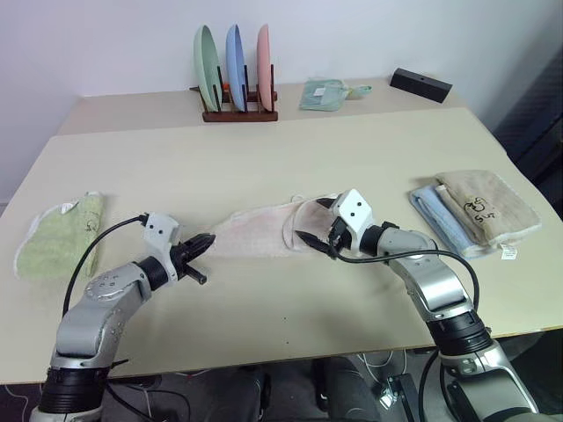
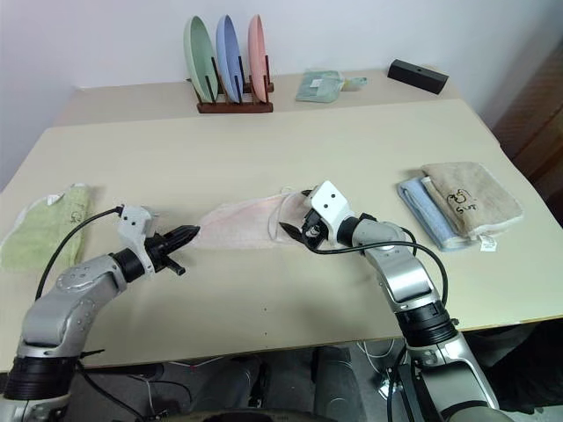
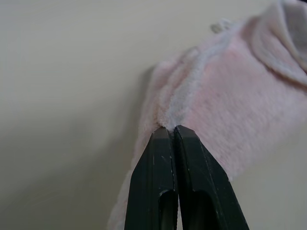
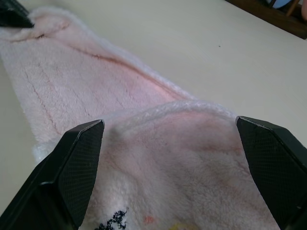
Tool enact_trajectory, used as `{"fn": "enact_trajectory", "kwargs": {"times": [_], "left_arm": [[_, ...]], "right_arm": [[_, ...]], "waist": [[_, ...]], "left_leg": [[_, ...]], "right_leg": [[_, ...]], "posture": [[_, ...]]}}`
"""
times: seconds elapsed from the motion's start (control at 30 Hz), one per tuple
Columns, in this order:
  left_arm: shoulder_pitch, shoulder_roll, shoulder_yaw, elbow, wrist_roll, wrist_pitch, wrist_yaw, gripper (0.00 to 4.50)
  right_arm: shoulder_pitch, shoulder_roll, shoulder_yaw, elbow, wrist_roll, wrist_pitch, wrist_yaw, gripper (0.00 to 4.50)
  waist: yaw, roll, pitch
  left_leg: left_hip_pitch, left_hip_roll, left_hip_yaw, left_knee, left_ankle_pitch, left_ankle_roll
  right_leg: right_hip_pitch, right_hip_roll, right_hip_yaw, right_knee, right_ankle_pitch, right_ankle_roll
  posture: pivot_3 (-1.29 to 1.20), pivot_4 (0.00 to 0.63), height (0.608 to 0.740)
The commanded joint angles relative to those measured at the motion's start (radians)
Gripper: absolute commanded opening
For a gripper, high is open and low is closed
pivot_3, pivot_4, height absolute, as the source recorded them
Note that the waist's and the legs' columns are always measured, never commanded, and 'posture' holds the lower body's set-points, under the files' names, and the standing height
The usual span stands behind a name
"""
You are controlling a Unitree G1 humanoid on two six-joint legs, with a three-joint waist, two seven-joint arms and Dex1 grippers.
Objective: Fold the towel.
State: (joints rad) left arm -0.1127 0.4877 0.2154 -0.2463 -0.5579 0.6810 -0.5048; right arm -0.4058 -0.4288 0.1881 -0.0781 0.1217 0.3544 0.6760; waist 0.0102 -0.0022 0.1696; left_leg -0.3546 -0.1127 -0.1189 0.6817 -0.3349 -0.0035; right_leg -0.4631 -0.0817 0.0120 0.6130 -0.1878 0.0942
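Now my left fingers (image 3: 178,143) pinch the towel (image 1: 255,233) at its left end; my right fingers (image 4: 268,158) stand spread over its folded-back right end. It lies mid-table, long axis left to right between both hands, well back from the front edge.

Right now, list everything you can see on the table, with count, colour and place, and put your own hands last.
pink towel: one, pale pink with white edging, middle of the table, its right end folded up.
green towel: one, light green, left edge.
beige towel: one, beige with a dark mark, right side, lying on the blue cloth.
blue cloth: one, light blue, folded, right side.
plate rack: one, dark wood, at the back.
plates: three, green, blue, pink, upright in the rack.
small cloth: one, pale green, back, right of the rack.
black box: one, back right.
table: one, beige.
left hand: shut on the pink towel's left end.
right hand: open, over the folded-up right end.
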Motion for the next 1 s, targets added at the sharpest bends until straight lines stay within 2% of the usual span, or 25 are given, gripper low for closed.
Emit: {"fn": "enact_trajectory", "kwargs": {"times": [0.03, 0.17, 0.33, 0.37, 0.4, 0.47, 0.6, 0.73, 0.9, 0.97, 1.0], "left_arm": [[-0.071, -0.079, 0.169, 0.062, -0.138, 0.135, 0.165, 0.06], [-0.138, -0.15, 0.282, 0.123, -0.232, 0.22, 0.29, 0.06], [-0.132, -0.123, 0.229, 0.102, -0.221, 0.227, 0.252, 0.06], [-0.129, -0.118, 0.218, 0.098, -0.222, 0.223, 0.238, 0.62], [-0.128, -0.115, 0.213, 0.097, -0.223, 0.221, 0.229, 0.93], [-0.137, -0.116, 0.236, 0.101, -0.241, 0.216, 0.232, 1.94], [-0.184, -0.113, 0.359, 0.148, -0.267, 0.222, 0.361, 3.97], [-0.184, -0.12, 0.416, 0.108, -0.29, 0.228, 0.44, 3.97], [-0.002, -0.114, 0.522, -0.069, -0.541, 0.337, 0.418, 3.97], [0.076, -0.137, 0.542, -0.114, -0.712, 0.374, 0.44, 4.5], [0.1, -0.14, 0.542, -0.128, -0.763, 0.378, 0.455, 4.5]], "right_arm": [[-0.004, 0.008, 0.0, -0.043, -0.003, -0.025, 0.0, 4.5], [0.001, 0.009, 0.003, -0.047, -0.006, -0.025, 0.0, 4.5], [0.005, 0.01, 0.006, -0.054, -0.009, -0.023, 0.001, 4.5], [0.005, 0.01, 0.007, -0.055, -0.009, -0.023, 0.001, 4.5], [0.005, 0.01, 0.007, -0.055, -0.01, -0.023, 0.002, 4.5], [0.005, 0.01, 0.006, -0.056, -0.012, -0.021, 0.003, 4.5], [0.011, 0.007, 0.0, -0.068, -0.014, -0.015, 0.002, 4.5], [0.024, 0.004, -0.003, -0.083, -0.014, -0.01, 0.002, 4.5], [0.032, 0.006, -0.003, -0.089, -0.015, -0.006, 0.0, 4.5], [0.03, 0.006, 0.001, -0.085, -0.015, -0.008, 0.005, 4.5], [0.03, 0.006, 0.001, -0.084, -0.015, -0.009, 0.007, 4.5]], "waist": [[0.001, -0.001, 0.0], [-0.001, -0.001, -0.001], [0.0, -0.001, -0.001], [0.0, -0.001, -0.001], [0.0, -0.001, -0.001], [0.0, -0.001, -0.001], [0.001, -0.002, -0.001], [0.0, -0.002, -0.001], [-0.005, -0.002, -0.001], [-0.005, -0.002, -0.001], [-0.004, -0.002, -0.001]], "left_leg": [[0.0, 0.0, 0.0, 0.0, 0.0, 0.0], [0.0, 0.0, 0.0, 0.0, 0.0, -0.001], [0.0, 0.0, 0.0, 0.001, 0.0, -0.001], [0.0, 0.0, 0.0, 0.001, 0.0, -0.001], [0.0, 0.0, 0.0, 0.001, 0.0, -0.001], [0.0, 0.0, 0.0, 0.001, 0.0, -0.001], [0.0, 0.0, 0.0, 0.001, 0.0, -0.001], [0.0, 0.0, 0.0, 0.001, -0.001, -0.002], [0.0, 0.0, 0.0, 0.001, -0.001, -0.002], [0.0, 0.0, 0.0, 0.001, -0.001, -0.002], [0.001, 0.0, 0.0, 0.001, -0.001, -0.002]], "right_leg": [[0.0, 0.0, 0.0, 0.0, 0.0, 0.0], [0.0, 0.0, 0.0, 0.0, 0.0, 0.0], [0.0, 0.0, 0.0, 0.0, 0.0, 0.0], [0.0, 0.0, 0.0, 0.0, 0.0, 0.0], [0.0, 0.0, 0.0, 0.0, 0.0, 0.0], [0.0, 0.0, 0.0, 0.0, 0.0, 0.0], [0.0, 0.0, 0.0, 0.0, 0.0, 0.0], [-0.001, 0.0, 0.0, 0.0, 0.0, 0.0], [-0.001, 0.0, 0.002, 0.0, 0.0, 0.0], [0.0, 0.0, 0.002, 0.0, 0.0, 0.0], [0.0, 0.0, 0.002, 0.0, 0.0, 0.0]], "posture": [[0.0, 0.15, 0.73], [0.0, 0.15, 0.73], [0.0, 0.15, 0.73], [0.0, 0.15, 0.73], [0.0, 0.15, 0.73], [0.0, 0.15, 0.73], [0.0, 0.15, 0.73], [0.0, 0.15, 0.73], [0.0, 0.15, 0.73], [0.0, 0.15, 0.73], [0.0, 0.15, 0.73]]}}
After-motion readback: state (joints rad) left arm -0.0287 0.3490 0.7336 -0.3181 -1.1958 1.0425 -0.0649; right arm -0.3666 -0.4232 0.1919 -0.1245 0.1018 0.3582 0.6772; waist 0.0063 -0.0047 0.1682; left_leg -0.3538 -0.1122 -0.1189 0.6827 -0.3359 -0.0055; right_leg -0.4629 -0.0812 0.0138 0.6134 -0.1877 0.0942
